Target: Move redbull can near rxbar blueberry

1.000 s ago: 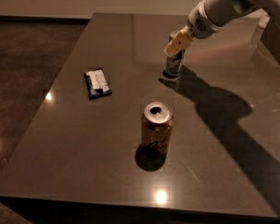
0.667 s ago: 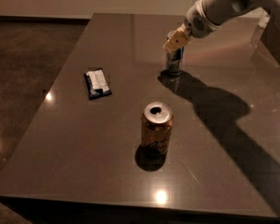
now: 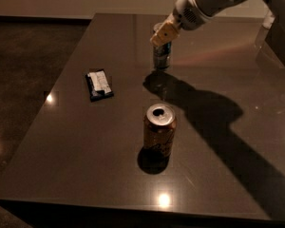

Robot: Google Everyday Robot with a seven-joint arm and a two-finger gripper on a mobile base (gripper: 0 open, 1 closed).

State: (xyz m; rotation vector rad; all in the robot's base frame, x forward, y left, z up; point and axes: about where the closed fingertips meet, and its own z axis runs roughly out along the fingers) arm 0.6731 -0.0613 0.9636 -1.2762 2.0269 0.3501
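Observation:
The redbull can (image 3: 161, 57), slim and silver-blue, is upright at the far middle of the dark table (image 3: 85, 165). My gripper (image 3: 162, 34) comes in from the upper right and its tan fingers (image 3: 164, 32) are closed around the can's top. The can looks slightly raised above its shadow. The rxbar blueberry (image 3: 99, 85), a flat dark-blue bar with a white panel, lies on the table to the left and nearer than the can, well apart from it.
A wider gold-orange can (image 3: 159, 130) with an open top stands upright mid-table, nearer than the redbull can. The arm's long shadow (image 3: 213, 118) falls across the right half. The table's left edge runs close to the bar.
The gripper has moved to the left with the redbull can in it, away from its earlier spot and closer to the bar. The gold can and the bar have not moved.

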